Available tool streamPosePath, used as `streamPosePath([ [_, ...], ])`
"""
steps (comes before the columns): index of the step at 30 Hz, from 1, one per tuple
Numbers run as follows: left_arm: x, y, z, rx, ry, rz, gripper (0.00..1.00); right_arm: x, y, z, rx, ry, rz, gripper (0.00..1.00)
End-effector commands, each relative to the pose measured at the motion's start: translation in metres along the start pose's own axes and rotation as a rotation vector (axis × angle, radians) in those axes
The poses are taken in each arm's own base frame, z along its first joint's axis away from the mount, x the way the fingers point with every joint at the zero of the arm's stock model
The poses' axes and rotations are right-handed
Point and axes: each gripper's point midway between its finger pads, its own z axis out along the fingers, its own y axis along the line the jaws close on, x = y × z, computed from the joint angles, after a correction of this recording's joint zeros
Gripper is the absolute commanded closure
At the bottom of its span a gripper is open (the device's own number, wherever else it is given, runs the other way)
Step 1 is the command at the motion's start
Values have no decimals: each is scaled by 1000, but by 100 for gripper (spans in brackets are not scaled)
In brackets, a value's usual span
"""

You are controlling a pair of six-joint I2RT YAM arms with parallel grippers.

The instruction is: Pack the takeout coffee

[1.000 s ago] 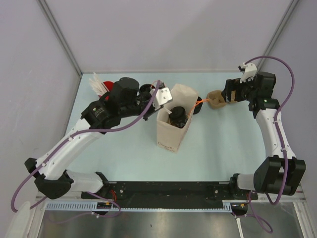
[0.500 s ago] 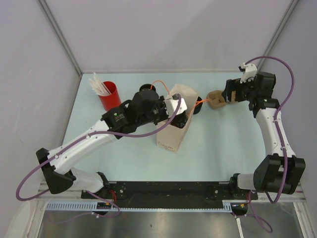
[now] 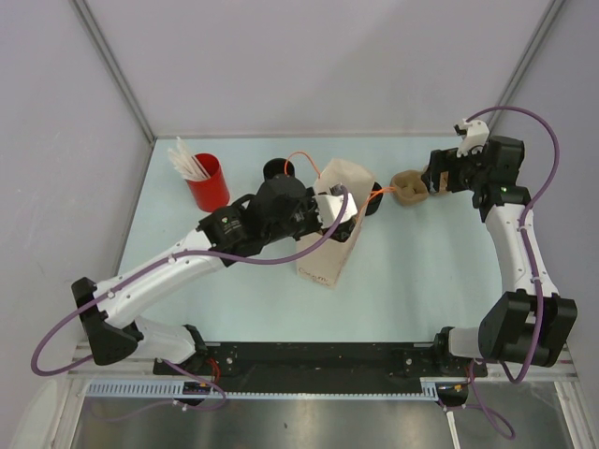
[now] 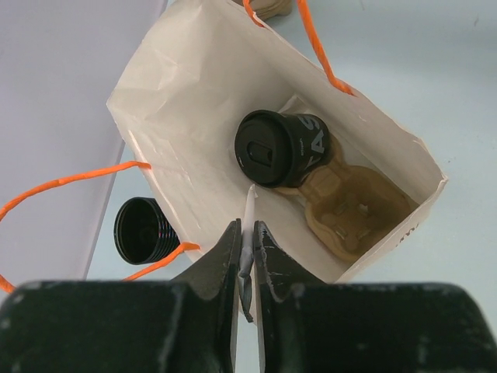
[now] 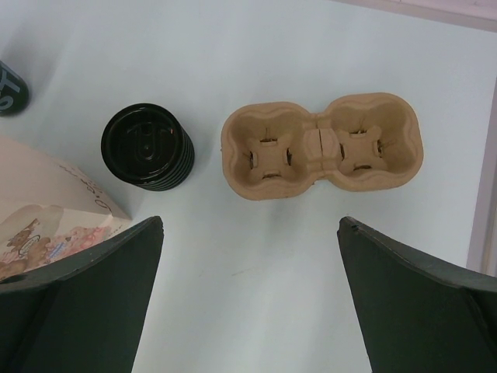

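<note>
Swung right from the red cup (image 3: 208, 182), the left pincer (image 4: 247, 229) is held over the bag (image 4: 178, 101) pinching a white stick (image 4: 249, 203), the right pincer (image 5: 250, 225) spread; the takeout coffee (image 4: 272, 151), seated in the carrier (image 4: 365, 214) inside, is judged light, crushable, best gripped below its lid.

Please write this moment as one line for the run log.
left gripper: shut on white stick, over paper bag | in bag: lidded black cup on cardboard carrier | right gripper: open, by empty two-cup carrier
</note>
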Motion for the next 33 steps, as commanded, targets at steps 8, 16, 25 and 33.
streamPosePath([
  [8, -10, -5, 4, 8, -28, 21, 81, -3, -3, 0, -8, -14, -9, 0],
  [16, -11, -9, 5, 20, -30, 24, 75, -3, -4, -1, -7, -15, -8, 0],
  [25, -25, 5, -4, -17, -62, 1, 56, -3, -5, -2, -8, -16, -2, 0],
  [33, -46, 44, -30, -56, -151, -118, 25, -3, -4, -2, -12, -18, -2, 0],
])
